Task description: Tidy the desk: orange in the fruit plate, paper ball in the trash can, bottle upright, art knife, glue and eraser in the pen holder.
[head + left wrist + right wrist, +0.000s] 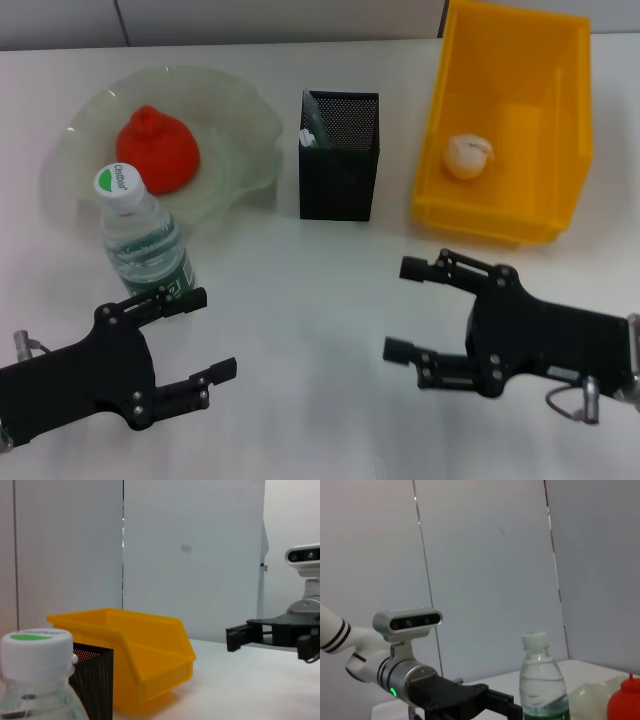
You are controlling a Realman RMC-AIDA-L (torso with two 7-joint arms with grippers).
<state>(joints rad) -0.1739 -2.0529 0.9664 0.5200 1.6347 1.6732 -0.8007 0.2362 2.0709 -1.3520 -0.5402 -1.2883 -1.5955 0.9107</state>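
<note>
The orange (157,150) lies in the fruit plate (243,112) at the back left. The bottle (146,238) stands upright in front of the plate, white cap up. It also shows in the left wrist view (36,650) and the right wrist view (540,680). The paper ball (467,157) lies inside the trash can (515,60). The pen holder (340,170) stands mid-back with a pale tip (310,133) showing at its rim. The eraser is hidden. My left gripper (203,336) is open and empty just in front of the bottle. My right gripper (405,308) is open and empty in front of the trash can.
The desk (300,300) stretches white between the two grippers and in front of the pen holder. The trash can (135,655) and pen holder (95,680) also show in the left wrist view. A grey wall stands behind.
</note>
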